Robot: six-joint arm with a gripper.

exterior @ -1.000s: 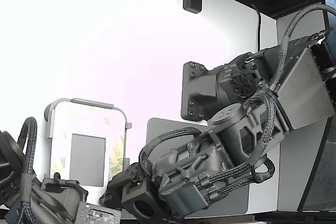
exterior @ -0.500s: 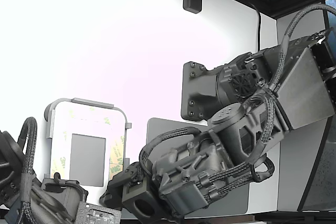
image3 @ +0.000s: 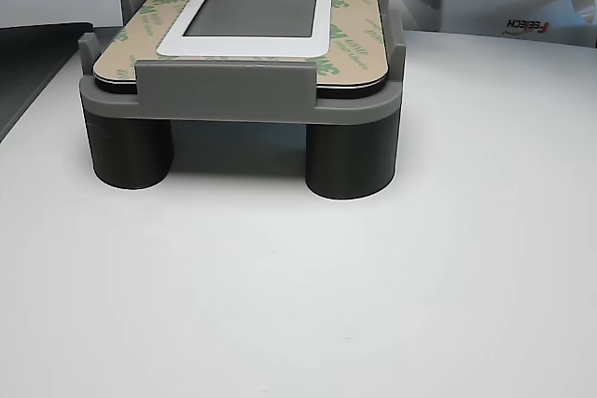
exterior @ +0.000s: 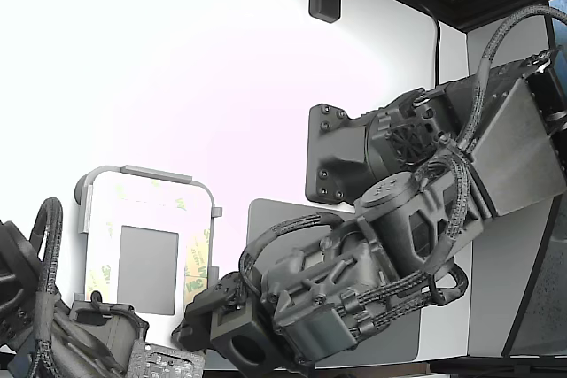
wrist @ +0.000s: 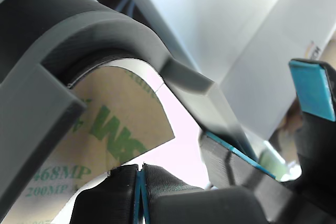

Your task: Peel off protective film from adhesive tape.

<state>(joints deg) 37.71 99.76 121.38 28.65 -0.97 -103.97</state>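
The protective film is a tan liner with green 3M print, bordering the white panel that lies in a raised grey frame. It also shows as a strip of film and as flat film along the panel's edges. The adhesive tape is hidden under the liner. My gripper is at the rounded frame corner, its blue pads pressed together, and the film's inner edge runs into their seam. In the exterior view the gripper sits at the panel's lower right corner.
A second arm reaches the frame from the exterior view's lower left; its blue-padded fingers stand apart nearby. A grey mat lies under my arm. A white box stands behind the frame.
My arm has shifted slightly toward the exterior view's right, the wrist with it. Panel, frame and second arm have not moved.
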